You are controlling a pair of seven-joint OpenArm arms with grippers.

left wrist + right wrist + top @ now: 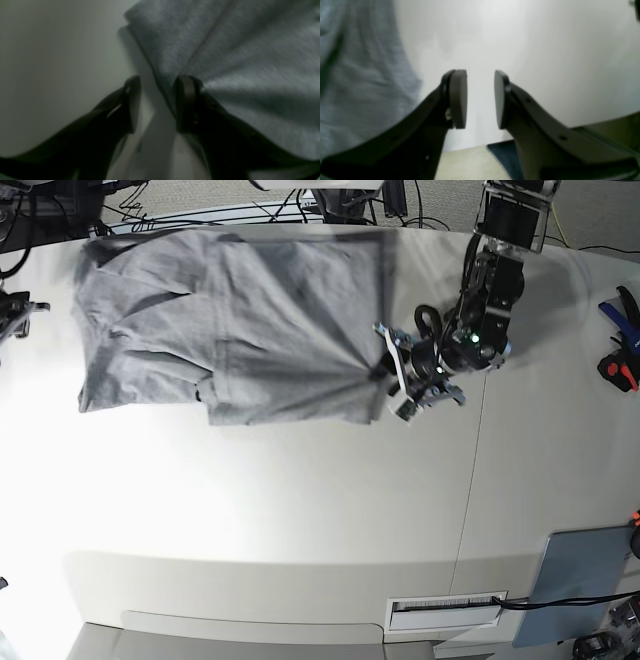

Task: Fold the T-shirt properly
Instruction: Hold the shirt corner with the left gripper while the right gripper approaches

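Seeing the shirt (240, 320) spread on the table's (300, 510) far side; left gripper (157, 105) agape at its edge, maybe touching cloth. Right gripper (480, 100) parted, empty.

Base view: overhead, looking straight down on the white surface (300, 510) from well above. Left wrist view: mounted behind the left gripper (156, 102), close to the surface, looking along its fingers at the T-shirt (237, 50) hem. Right wrist view: likewise behind the right gripper (480, 98). All three views share the T-shirt and the surface.
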